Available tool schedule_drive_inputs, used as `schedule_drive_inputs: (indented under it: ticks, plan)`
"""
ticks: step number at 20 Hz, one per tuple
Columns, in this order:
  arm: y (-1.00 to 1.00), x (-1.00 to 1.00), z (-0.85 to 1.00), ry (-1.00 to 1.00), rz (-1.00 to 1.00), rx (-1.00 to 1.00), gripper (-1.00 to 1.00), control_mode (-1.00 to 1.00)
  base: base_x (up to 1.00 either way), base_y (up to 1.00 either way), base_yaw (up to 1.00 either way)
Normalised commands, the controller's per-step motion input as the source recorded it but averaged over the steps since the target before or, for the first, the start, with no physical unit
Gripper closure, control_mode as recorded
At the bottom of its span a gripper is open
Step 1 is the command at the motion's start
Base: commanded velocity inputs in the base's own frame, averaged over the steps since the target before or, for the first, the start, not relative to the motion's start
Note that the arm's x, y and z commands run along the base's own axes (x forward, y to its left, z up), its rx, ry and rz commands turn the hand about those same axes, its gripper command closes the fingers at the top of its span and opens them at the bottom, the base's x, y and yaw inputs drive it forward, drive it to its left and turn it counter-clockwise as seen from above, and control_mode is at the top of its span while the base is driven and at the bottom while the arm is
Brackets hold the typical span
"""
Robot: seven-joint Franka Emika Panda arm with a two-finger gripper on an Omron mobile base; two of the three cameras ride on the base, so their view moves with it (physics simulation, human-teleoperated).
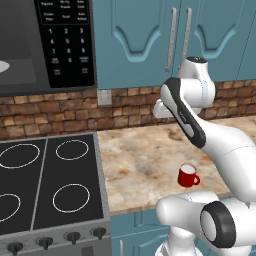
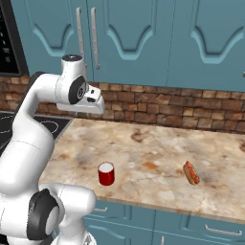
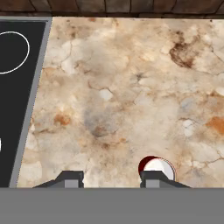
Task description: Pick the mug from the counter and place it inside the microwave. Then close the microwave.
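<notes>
In the left base view the mug stands upright on the counter near its front edge, right of the stovetop. In the right base view it sits well below the raised hand. In the hand view the gripper hangs with jaws apart and empty, the mug by its right tip, so I would shift that way to centre it before descending

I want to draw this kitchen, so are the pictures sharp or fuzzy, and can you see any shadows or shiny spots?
Left base view: a bit soft, the microwave button labels too fuzzy to read; the mug has a small shine. Right base view: even light, faint shadows beside the mug and hotdog. Hand view: the counter looks blotchy and slightly blurred, no glare.
</notes>
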Motion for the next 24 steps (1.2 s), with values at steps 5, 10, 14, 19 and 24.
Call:
schedule_drive_inputs:
  ticks: [5,10,14,19,24]
  plan:
    - [-0.15,-0.17,0.0,0.01,0.02,0.0,-1.0,-1.0,0.0,0.0,0.0]
    - [-0.52,-0.17,-0.2,0.01,0.11,0.0,-1.0,-1.0,0.0,0.0,0.0]
    - [-0.33,-0.33,-0.4,0.06,0.07,-0.01,-1.0,-1.0,0.0,0.0,0.0]
    - [-0.25,-0.17,-0.59,0.04,0.08,0.0,-1.0,-1.0,0.0,0.0,0.0]
    - [-0.27,-0.07,-0.64,0.01,0.08,-0.01,-1.0,-1.0,0.0,0.0,0.0]
